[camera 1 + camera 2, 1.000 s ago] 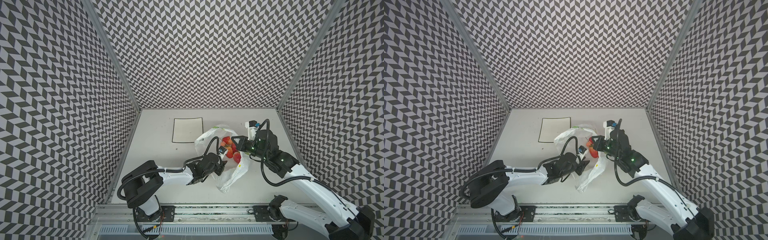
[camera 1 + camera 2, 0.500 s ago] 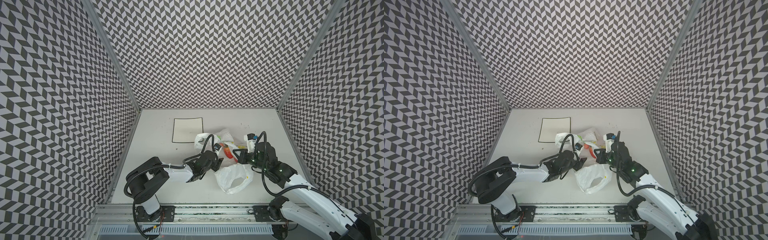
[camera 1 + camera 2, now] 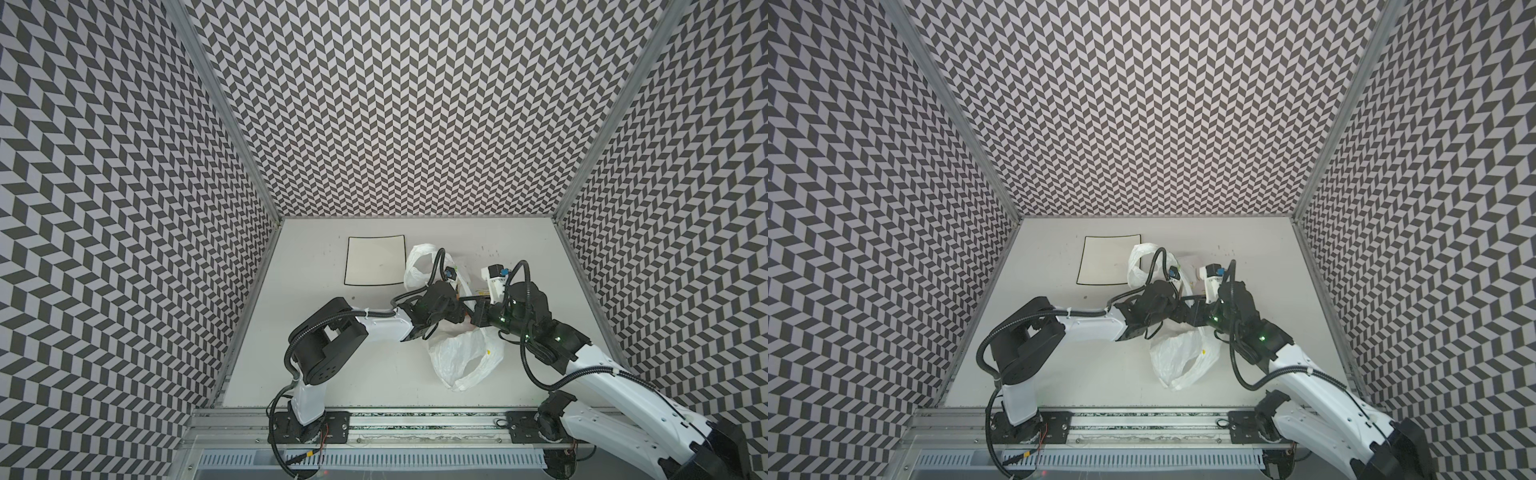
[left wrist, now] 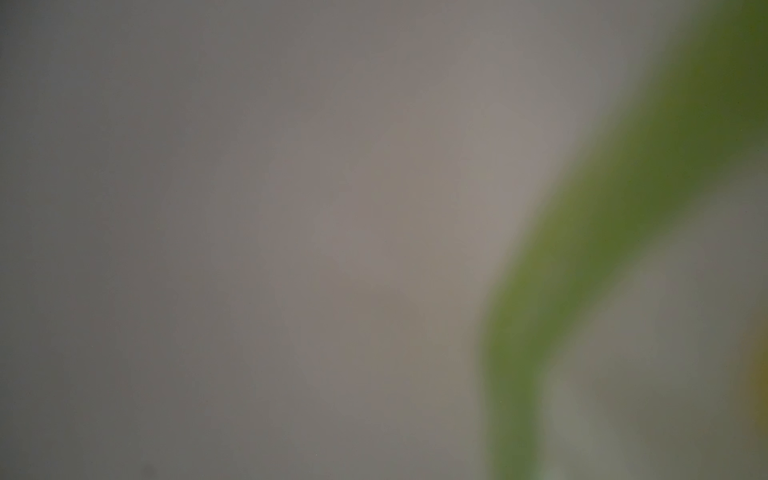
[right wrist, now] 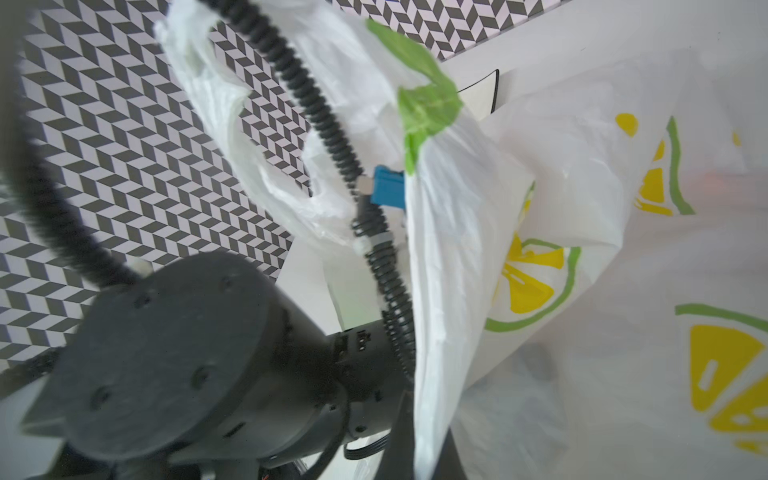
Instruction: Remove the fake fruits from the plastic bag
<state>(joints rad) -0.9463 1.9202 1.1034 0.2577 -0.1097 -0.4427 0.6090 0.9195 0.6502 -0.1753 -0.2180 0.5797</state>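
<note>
A: Since one second before, the plastic bag (image 3: 463,357) had come down from its lifted position and lay flatter on the table (image 3: 332,374). The right arm had sunk with it, and the red fruits in its mouth had gone out of sight.

B: How did the bag lie?

A: Its long axis ran from the handle loop at upper centre of both top views down to the loose lobe at lower centre. The plate (image 3: 374,261) was just beside that handle, on its left.

B: And the pincers?

A: The left gripper (image 3: 459,318) and the right gripper (image 3: 478,322) met over the middle of the bag, very near each other. The right one was pressed together and seemed to pinch the bag's edge, because the film ran tight toward it in the right wrist view. The left one I could not tell; film covered its camera.

B: Where were the fake fruits (image 5: 706,178)?

A: Inside the bag, showing only as a weak red glow through the film, I judged between both pincers. The left arm looked nearer. Folded film and the black cable (image 5: 324,116) stood in the way.
</note>
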